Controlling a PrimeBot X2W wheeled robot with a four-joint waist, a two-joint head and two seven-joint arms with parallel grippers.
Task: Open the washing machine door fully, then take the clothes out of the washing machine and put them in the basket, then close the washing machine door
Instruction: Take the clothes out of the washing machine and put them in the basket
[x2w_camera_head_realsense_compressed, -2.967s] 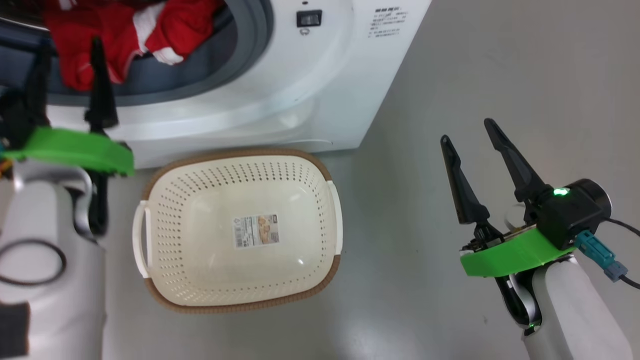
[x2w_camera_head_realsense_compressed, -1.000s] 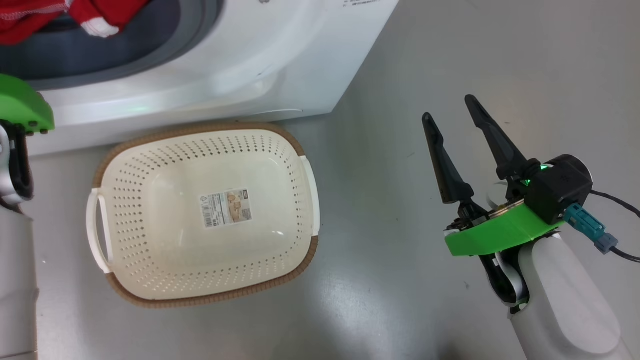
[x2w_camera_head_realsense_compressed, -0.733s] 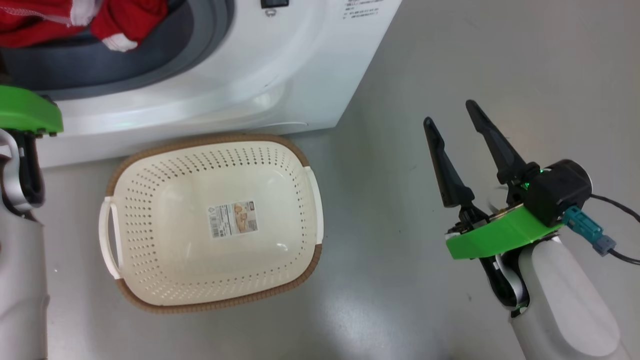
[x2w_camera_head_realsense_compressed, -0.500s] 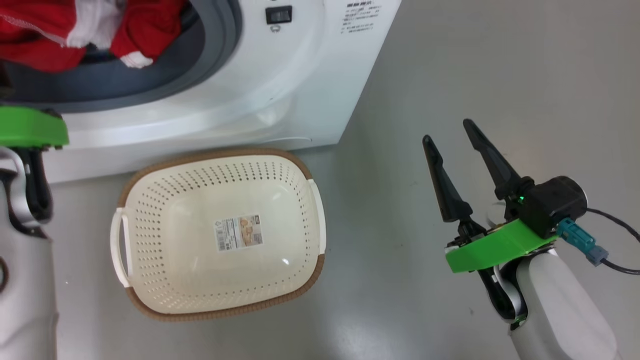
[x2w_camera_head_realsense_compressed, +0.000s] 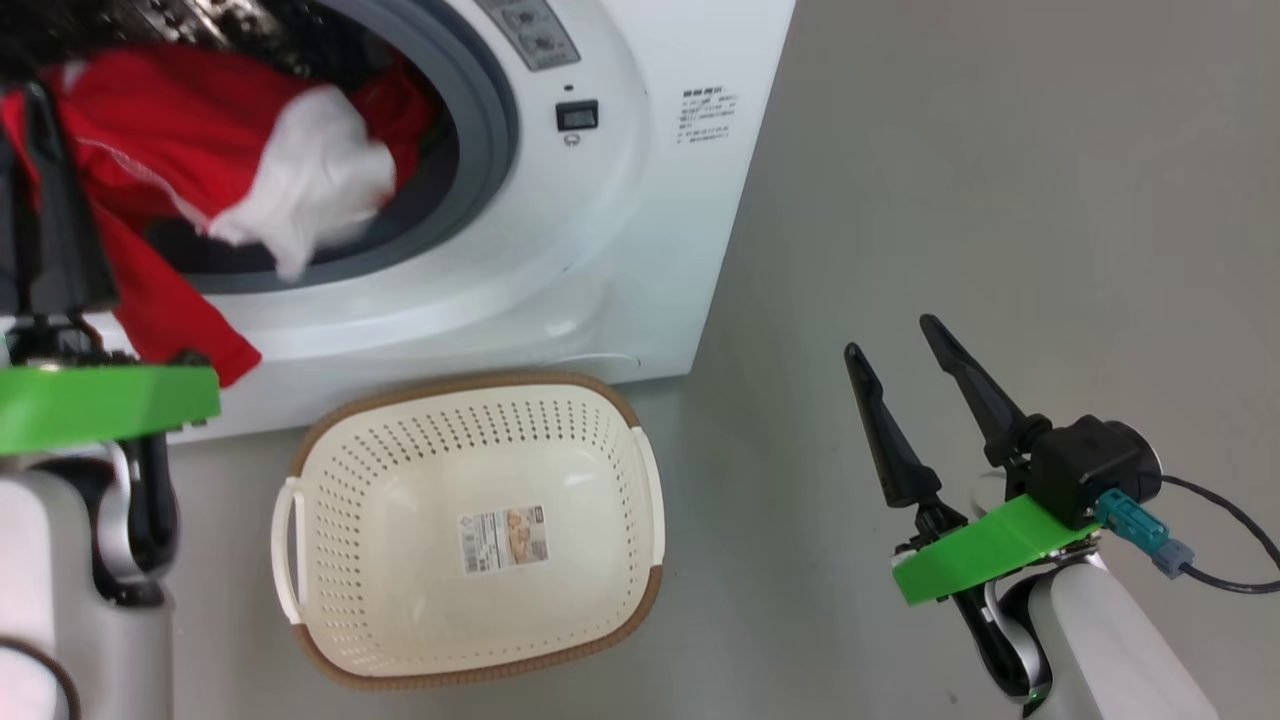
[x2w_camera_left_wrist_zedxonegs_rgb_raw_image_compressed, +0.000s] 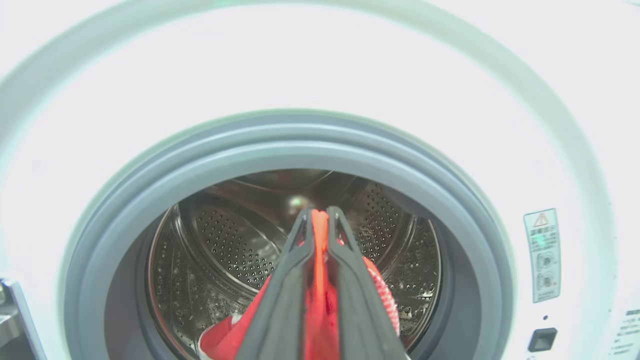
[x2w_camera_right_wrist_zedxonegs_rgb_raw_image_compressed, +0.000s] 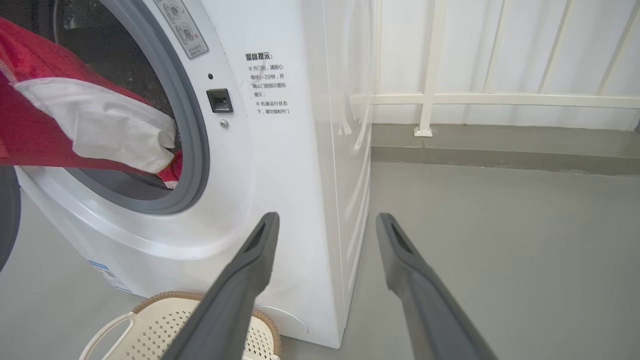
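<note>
The white washing machine (x2w_camera_head_realsense_compressed: 620, 250) stands with its drum mouth uncovered. Red clothes (x2w_camera_head_realsense_compressed: 150, 130) with a white patch spill out over the grey ring. My left gripper (x2w_camera_head_realsense_compressed: 35, 100) is shut on the red fabric, and a red end hangs down past the machine's front. In the left wrist view the fingers (x2w_camera_left_wrist_zedxonegs_rgb_raw_image_compressed: 300, 260) pinch a red strip (x2w_camera_left_wrist_zedxonegs_rgb_raw_image_compressed: 318, 235) before the steel drum. A dark curved edge (x2w_camera_right_wrist_zedxonegs_rgb_raw_image_compressed: 7, 215) looks like the open door. The cream basket (x2w_camera_head_realsense_compressed: 470, 385) sits on the floor below the machine. My right gripper (x2w_camera_head_realsense_compressed: 890, 337) hovers open to the basket's right, holding nothing.
Grey floor (x2w_camera_head_realsense_compressed: 1000, 180) spreads to the right of the machine. A white railing (x2w_camera_right_wrist_zedxonegs_rgb_raw_image_compressed: 475, 97) and a low kerb run along the back in the right wrist view. A cable (x2w_camera_head_realsense_compressed: 1220, 575) trails from my right wrist.
The head camera has tilted up, showing more of the drum. My left gripper has drawn the red garment out over the ring, and one end now hangs outside. The right gripper stays open.
</note>
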